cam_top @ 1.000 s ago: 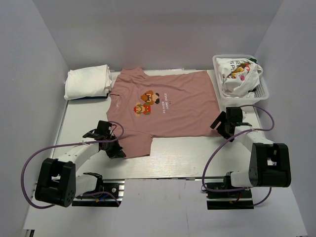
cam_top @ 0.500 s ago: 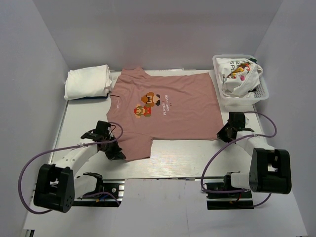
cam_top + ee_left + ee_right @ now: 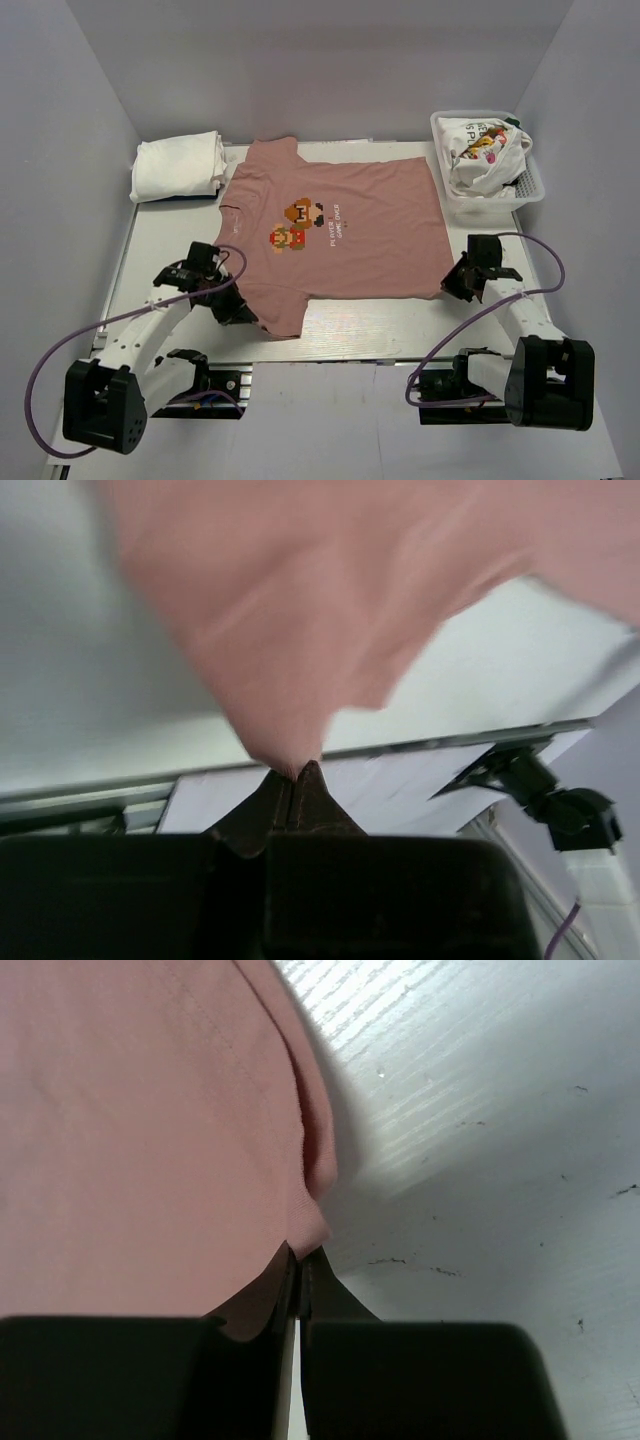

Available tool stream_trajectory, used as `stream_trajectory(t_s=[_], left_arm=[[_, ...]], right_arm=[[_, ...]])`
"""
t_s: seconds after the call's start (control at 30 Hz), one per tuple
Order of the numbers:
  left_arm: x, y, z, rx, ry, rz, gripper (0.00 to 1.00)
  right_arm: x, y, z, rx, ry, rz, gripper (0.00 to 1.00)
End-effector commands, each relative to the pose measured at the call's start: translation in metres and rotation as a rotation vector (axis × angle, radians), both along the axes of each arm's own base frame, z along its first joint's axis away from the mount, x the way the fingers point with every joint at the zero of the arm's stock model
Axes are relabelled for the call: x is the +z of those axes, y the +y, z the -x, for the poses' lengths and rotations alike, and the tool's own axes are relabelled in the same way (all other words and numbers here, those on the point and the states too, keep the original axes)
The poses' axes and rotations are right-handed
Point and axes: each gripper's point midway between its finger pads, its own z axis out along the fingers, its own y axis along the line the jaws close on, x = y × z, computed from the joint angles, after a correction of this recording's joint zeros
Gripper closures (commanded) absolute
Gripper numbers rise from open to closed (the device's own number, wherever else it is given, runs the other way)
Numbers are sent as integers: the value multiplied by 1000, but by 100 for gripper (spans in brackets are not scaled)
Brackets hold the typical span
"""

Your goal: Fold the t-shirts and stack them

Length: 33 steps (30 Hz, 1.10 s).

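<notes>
A dusty-pink t-shirt (image 3: 340,225) with two pixel-art figures lies spread flat across the table's middle. My left gripper (image 3: 240,312) is shut on its near-left sleeve; in the left wrist view the pink cloth (image 3: 300,630) rises straight out of the pinched tips of the left gripper (image 3: 293,773). My right gripper (image 3: 452,284) is shut on the shirt's near-right corner, and the right wrist view shows the hem (image 3: 310,1200) caught between the tips of the right gripper (image 3: 298,1255). Folded white t-shirts (image 3: 178,166) are stacked at the back left.
A white mesh basket (image 3: 530,185) at the back right holds a crumpled white printed tee (image 3: 480,150). The table's metal front edge (image 3: 340,350) runs just below the shirt. Grey walls close in on both sides.
The right gripper came down onto the shirt's near-right corner and shut on it. The left gripper then rose and the right one drew toward the near edge, dragging the pink shirt with them.
</notes>
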Motion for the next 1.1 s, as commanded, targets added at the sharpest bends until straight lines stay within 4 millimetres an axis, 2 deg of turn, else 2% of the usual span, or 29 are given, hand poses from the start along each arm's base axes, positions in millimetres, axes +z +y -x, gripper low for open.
stream_trajectory(t_s=[0.0,0.1,0.17,0.2,0.23,0.27,0.3,0.33,0.37,0.4,0.47,0.5,0.53,0.57,0.63,0.67,0.7,0.83,0.87,0.93,0.97,1.0,1.03,1.07], left_arm=[[41,-14,-74,-10,-282,38,100],[67,-29,-112,-28,-425,111,100],[77,-27,-135,-15,-459,74,100],[89,-25,-151,-5,-505,65,100],[91,-24,-157,0,-507,57,100],[88,-25,-166,5,-500,46,100],[101,-25,-179,2,-536,39,100],[102,-25,-186,0,-538,24,100],[96,-24,-196,7,-517,5,100],[106,-25,-206,12,-527,-1,100],[107,-19,-222,36,-528,-34,100],[119,-22,-234,38,-554,-28,100],[111,-22,-242,42,-536,-42,100],[119,-20,-253,56,-560,-60,100],[112,-17,-268,79,-550,-70,100],[117,-19,-277,81,-569,-65,100],[116,-19,-283,85,-569,-73,100],[108,-11,-308,105,-547,-126,100],[111,-7,-316,119,-556,-134,100],[102,-8,-325,109,-553,-141,100],[109,-5,-334,122,-570,-140,100],[100,-4,-340,115,-559,-156,100],[103,-5,-346,117,-570,-153,100],[96,-5,-347,115,-556,-156,100]], right_arm=[[19,8,-19,52,-70,-18,100],[26,5,-31,66,-76,-1,100],[38,3,-46,66,-105,14,100],[41,2,-50,62,-118,17,100],[53,2,-63,63,-162,20,100],[54,3,-66,69,-164,20,100],[57,3,-72,72,-181,19,100],[62,3,-78,69,-194,14,100],[63,4,-83,71,-197,11,100],[66,4,-88,72,-211,10,100],[72,7,-101,85,-227,-4,100],[73,7,-107,87,-222,-2,100],[74,7,-110,85,-221,-1,100],[76,7,-120,87,-221,-1,100],[78,6,-127,86,-222,4,100],[91,5,-139,85,-257,9,100],[83,4,-143,86,-234,16,100],[92,8,-170,122,-267,8,100],[90,7,-173,116,-264,9,100],[87,3,-183,109,-237,28,100],[86,2,-186,102,-232,33,100],[82,1,-191,99,-213,34,100],[79,1,-192,98,-208,36,100],[80,0,-195,96,-211,38,100]])
